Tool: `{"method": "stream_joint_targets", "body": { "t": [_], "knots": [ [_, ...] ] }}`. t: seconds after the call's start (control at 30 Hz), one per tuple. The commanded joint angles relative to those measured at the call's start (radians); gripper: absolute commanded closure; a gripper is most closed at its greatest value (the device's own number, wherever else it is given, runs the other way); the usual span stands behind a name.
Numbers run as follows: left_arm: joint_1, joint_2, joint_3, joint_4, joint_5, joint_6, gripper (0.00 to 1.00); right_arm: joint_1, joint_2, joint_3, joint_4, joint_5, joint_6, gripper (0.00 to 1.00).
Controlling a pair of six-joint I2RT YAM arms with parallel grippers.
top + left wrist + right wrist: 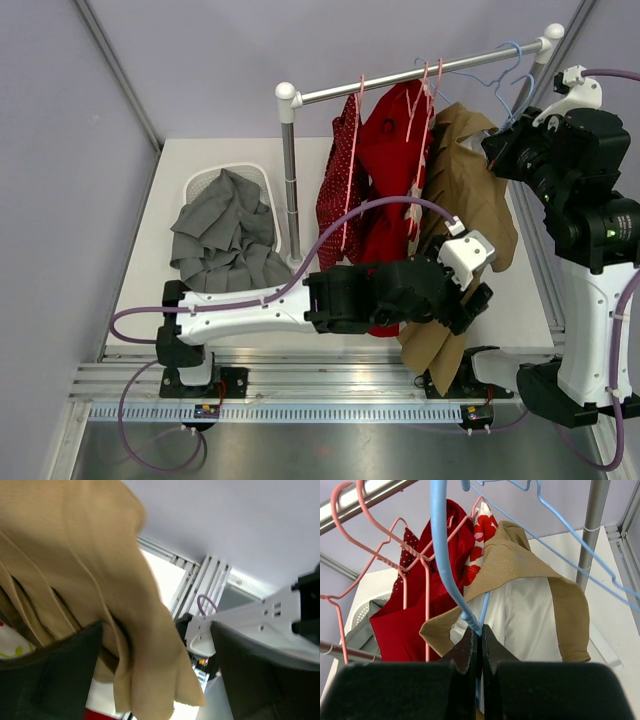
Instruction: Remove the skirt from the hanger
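Note:
A tan skirt [470, 190] hangs on a blue hanger [505, 75] at the right end of the rail. My right gripper [502, 150] is shut on the blue hanger's wire [442, 565] just above the skirt's waistband [510, 560]; its jaws [481, 640] pinch the wire. My left gripper [468, 292] is at the skirt's lower part. In the left wrist view it [155, 680] is open, with the tan fabric [75, 555] hanging between the fingers [50, 680], against the left one and apart from the right one.
Red garments [385, 170] and a dark red dotted one [345, 170] hang on pink hangers [405, 555] on the same rail [420, 75]. A white basket [215, 178] with grey cloth [228, 235] stands at the left, beside the rail's post [290, 180].

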Motion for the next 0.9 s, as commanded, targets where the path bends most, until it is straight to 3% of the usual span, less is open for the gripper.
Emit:
{"method": "stream_joint_targets", "body": {
  "t": [0.0, 0.03, 0.07, 0.13, 0.3, 0.5, 0.63, 0.77, 0.87],
  "knots": [
    [-0.005, 0.036, 0.003, 0.085, -0.071, 0.021, 0.38, 0.006, -0.041, 0.087, 0.057, -0.029, 0.035, 1.00],
    [-0.005, 0.047, 0.006, 0.085, -0.071, 0.018, 0.55, 0.006, -0.042, 0.099, 0.054, -0.031, 0.038, 1.00],
    [-0.005, 0.050, 0.007, 0.087, -0.068, 0.013, 0.81, 0.006, -0.042, 0.102, 0.054, -0.032, 0.040, 1.00],
    [-0.012, 0.050, 0.007, 0.076, -0.062, -0.007, 0.99, 0.006, -0.037, 0.118, 0.054, -0.026, 0.043, 1.00],
    [-0.087, -0.005, -0.056, 0.049, -0.130, -0.025, 1.00, 0.006, -0.007, 0.139, 0.055, -0.002, 0.043, 1.00],
    [-0.309, -0.071, -0.221, -0.023, -0.302, -0.091, 1.00, 0.006, 0.022, 0.164, 0.069, 0.044, 0.022, 1.00],
    [-0.439, -0.066, -0.272, -0.083, -0.335, -0.211, 1.00, 0.006, 0.039, 0.193, 0.065, 0.069, 0.014, 1.00],
    [-0.464, -0.037, -0.275, -0.114, -0.367, -0.272, 1.00, 0.006, 0.030, 0.178, 0.063, 0.058, 0.026, 1.00],
    [-0.446, -0.007, -0.225, -0.163, -0.466, -0.295, 1.00, 0.006, 0.006, 0.145, 0.049, 0.034, 0.040, 1.00]
  ]
}}
